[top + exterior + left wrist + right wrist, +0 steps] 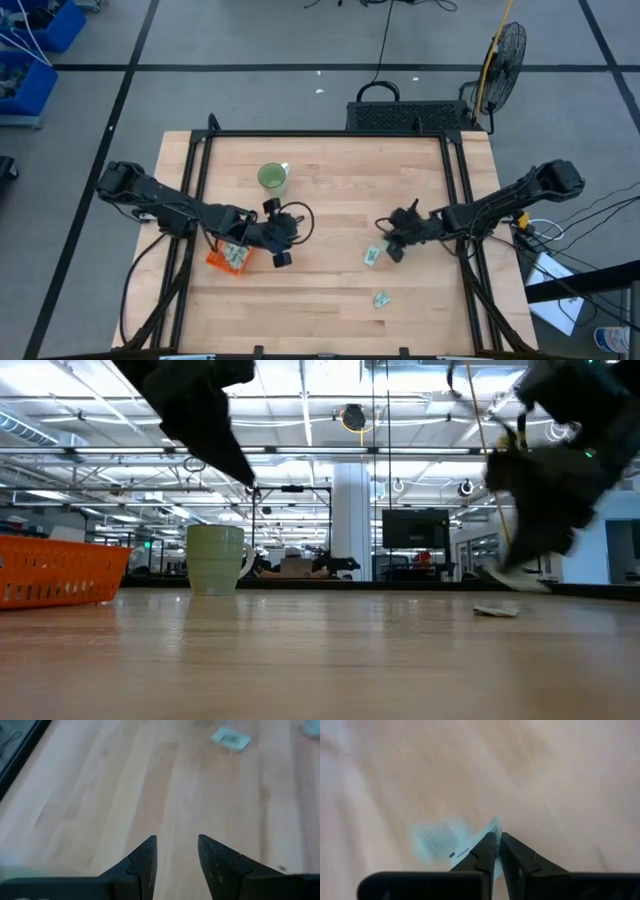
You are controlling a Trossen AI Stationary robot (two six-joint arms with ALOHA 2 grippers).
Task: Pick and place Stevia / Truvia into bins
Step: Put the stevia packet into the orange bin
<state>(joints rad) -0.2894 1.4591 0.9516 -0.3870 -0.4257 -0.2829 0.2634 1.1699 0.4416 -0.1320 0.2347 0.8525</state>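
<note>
Orange bin: one; packets on table: two; right claw pinching packet; left claw spread

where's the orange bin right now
In the high view the orange bin sits on the table's left side, below the green cup, right under the left arm's wrist, with packets inside it.

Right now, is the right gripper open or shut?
Shut: the right gripper has its fingers pinched on a Stevia packet at the table.
</note>
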